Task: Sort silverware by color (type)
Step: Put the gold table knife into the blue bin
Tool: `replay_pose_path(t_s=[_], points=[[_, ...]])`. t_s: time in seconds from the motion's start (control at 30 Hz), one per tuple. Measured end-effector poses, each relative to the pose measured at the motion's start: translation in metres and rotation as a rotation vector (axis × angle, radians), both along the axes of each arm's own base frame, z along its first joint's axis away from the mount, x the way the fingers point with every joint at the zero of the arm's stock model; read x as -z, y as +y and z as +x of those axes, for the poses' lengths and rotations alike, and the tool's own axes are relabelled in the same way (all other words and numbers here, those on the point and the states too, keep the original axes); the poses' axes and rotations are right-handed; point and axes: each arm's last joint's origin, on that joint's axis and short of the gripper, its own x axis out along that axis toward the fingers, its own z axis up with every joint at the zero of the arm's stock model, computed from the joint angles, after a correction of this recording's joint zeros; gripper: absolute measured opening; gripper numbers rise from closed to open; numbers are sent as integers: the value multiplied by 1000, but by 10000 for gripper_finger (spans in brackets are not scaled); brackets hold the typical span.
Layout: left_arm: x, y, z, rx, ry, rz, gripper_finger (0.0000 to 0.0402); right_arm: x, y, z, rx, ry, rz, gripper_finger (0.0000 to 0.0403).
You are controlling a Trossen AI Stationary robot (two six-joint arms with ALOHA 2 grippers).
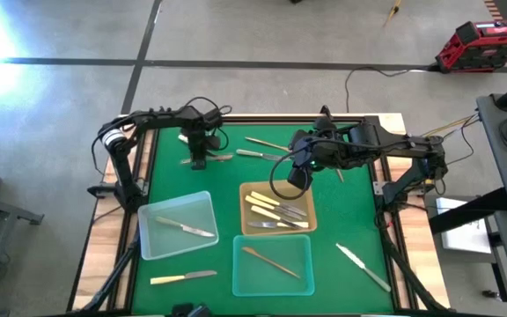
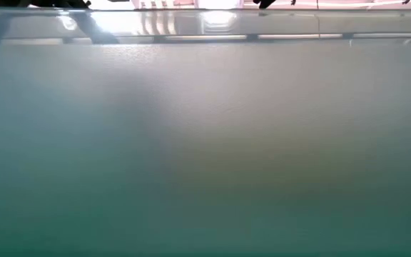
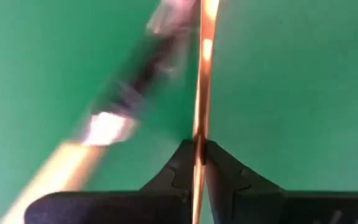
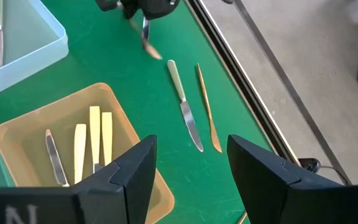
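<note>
My left gripper stands over the far-left part of the green mat, shut on a slim gold/copper piece. A cream-handled piece lies blurred on the mat beneath it. My right gripper hovers open above the tan tray, which holds several cream-handled pieces. Flat on the mat by the far edge lie a cream-handled knife and a gold knife. A silver knife lies in the clear tray, and a copper piece lies in the teal tray. My left gripper pinches the thin gold/copper piece between its two fingertips, coming from above and pointing down. The piece shows edge-on and runs straight out past the fingertips. Which end the fingers have, I cannot tell.
The clear tray and the teal tray sit near the front. Loose on the mat are a cream-handled knife near the front left and a knife at the front right. A translucent wall fills the low view.
</note>
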Motion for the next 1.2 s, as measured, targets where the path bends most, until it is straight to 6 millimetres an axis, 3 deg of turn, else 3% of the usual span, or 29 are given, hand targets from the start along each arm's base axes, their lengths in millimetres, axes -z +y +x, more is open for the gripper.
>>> replay_pose_path(t_s=[0.33, 0.57, 0.83, 1.2], points=[[-89, -19, 22, -83, -373, 46, 2, 0, 0, 0, 0, 0, 0, 189], [-138, -66, 61, -26, -655, 45, 2, 0, 0, 0, 0, -1, 0, 189], [-171, -140, 95, 97, -731, 54, 2, 0, 0, 0, 0, -1, 0, 189], [-176, -234, 117, 85, -795, 47, 2, 0, 0, 0, 0, -1, 0, 189]])
